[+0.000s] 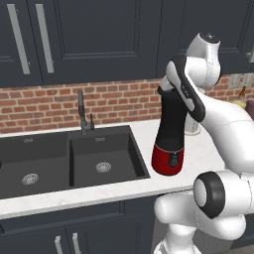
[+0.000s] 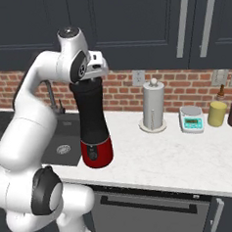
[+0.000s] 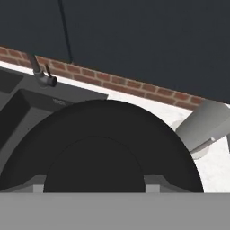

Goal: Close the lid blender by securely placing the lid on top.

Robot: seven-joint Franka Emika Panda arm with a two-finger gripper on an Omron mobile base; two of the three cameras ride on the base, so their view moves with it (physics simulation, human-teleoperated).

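Gripper [image 2: 88, 76]: nearest item, poised directly over the blender; fingers drawn in upon the lid, their tips showing in the hand view as two small grey tabs either side of its raised centre.

Lid [image 3: 96, 148]: round, black, with a raised middle disc; held in the jaws; seen from above in the hand view, broad and roughly level; in the right base view it sits at the very top of the jar, whether fully seated or only resting cannot be told.

Blender [image 1: 168, 134]: tall black jar on a glossy red base, upright on the counter [image 2: 189, 157] near the front edge, just right of the sink; long axis vertical and, by appearance, in line with the hand above it; the lid therefore lies straight down from the gripper along that axis; judgement: the coming move calls for letting go of the lid and rising, no sideways correction evident.

Sink [image 1: 74, 158]: dark double basin, to the robot's left of the blender; faucet [image 1: 82, 114] behind it.

Paper-towel roll [image 2: 153, 105]: white, upright, further back on the counter to the right.

Kitchen scale [image 2: 192, 119]: white and teal, beyond the roll, near the brick wall [image 1: 49, 106].
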